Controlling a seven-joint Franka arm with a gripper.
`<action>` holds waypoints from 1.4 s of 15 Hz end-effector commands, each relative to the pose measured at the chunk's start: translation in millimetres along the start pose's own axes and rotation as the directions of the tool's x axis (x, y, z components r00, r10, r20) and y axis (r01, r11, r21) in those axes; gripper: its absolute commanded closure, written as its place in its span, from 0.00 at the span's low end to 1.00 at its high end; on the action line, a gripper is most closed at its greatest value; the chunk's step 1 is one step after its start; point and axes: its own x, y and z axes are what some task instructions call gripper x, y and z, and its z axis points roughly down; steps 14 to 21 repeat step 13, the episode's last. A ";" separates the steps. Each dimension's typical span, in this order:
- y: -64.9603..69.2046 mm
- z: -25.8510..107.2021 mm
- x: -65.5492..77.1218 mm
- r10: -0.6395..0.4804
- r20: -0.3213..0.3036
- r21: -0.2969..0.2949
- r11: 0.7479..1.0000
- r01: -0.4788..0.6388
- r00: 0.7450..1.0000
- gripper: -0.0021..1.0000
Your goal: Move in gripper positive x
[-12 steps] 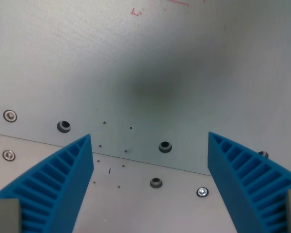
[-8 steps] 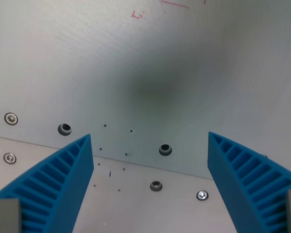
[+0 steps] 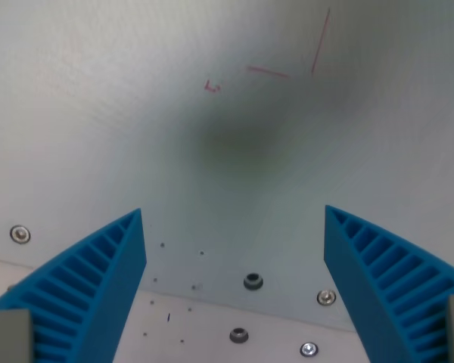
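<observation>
Gripper (image 3: pixel 234 283) over grey metal counter (image 3: pixel 98 113), jaws wide apart, nothing between them. Blue ribbed fingers (image 3: pixel 98 291) at 7 and 5 o'clock. Red pen marks (image 3: pixel 287 60) at 12 o'clock. Bolt holes (image 3: pixel 253 282) and screws (image 3: pixel 326 297) near 6 o'clock, along the plate seam.

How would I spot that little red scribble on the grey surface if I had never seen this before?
Start from the pale grey plate that fills the wrist view. Near the top, right of centre, two thin red lines nearly meet at a corner. The scribble sits just left of them: a tiny red mark, far shorter than either line.
</observation>
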 end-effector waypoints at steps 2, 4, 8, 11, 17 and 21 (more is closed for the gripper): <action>-1.4 -2.3 21.8 0.012 0.017 0.007 1.000 -0.012 1.000 0.00; -1.3 -2.1 31.8 0.012 0.017 0.007 1.000 -0.012 1.000 0.00; -1.0 -1.8 51.8 0.012 0.017 0.007 1.000 -0.012 1.000 0.00; -0.8 -1.5 66.8 0.012 0.017 0.007 1.000 -0.012 1.000 0.00; -0.7 -1.3 76.8 0.012 0.017 0.007 1.000 -0.012 1.000 0.00; -0.7 -1.3 76.8 0.012 0.017 0.007 1.000 -0.012 1.000 0.00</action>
